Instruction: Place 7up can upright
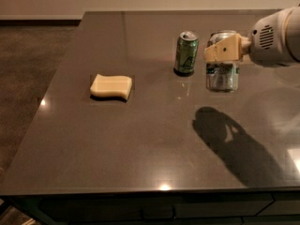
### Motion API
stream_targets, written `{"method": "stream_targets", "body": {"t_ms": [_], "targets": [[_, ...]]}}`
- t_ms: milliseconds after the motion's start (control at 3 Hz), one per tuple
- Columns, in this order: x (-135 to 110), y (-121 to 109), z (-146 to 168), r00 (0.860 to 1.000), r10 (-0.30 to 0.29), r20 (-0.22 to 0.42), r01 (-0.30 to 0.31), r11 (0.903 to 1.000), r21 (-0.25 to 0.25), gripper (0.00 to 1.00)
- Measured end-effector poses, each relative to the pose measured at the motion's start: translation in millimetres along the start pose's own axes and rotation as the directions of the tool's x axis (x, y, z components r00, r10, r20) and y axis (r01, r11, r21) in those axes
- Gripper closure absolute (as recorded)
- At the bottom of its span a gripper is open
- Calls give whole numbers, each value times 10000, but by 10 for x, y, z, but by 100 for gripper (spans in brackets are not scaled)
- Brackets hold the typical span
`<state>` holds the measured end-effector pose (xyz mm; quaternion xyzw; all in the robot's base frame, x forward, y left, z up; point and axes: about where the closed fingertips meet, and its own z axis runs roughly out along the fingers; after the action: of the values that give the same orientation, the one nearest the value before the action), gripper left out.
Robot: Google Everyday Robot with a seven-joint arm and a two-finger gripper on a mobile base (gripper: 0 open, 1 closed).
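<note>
The 7up can point(222, 74), silvery-white with green print, is held upright above the dark table, right of centre. My gripper point(221, 48) reaches in from the right and grips the can's upper half. One beige finger point(225, 50) lies across the can's front; the other is hidden behind it. The can's base is well clear of the tabletop.
A darker all-green can point(186, 53) stands upright just left of the 7up can, a small gap apart. A yellow sponge point(111, 86) lies at the left of the table point(140, 144). The arm's shadow falls on the front right. The floor lies beyond the left edge.
</note>
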<state>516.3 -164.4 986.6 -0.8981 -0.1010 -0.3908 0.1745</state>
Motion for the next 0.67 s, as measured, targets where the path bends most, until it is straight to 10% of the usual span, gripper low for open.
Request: {"method": "stream_targets", "body": {"t_ms": [667], "targets": [[-258,114,-30,9872,-792,-1386,920,9918,888,100]]}}
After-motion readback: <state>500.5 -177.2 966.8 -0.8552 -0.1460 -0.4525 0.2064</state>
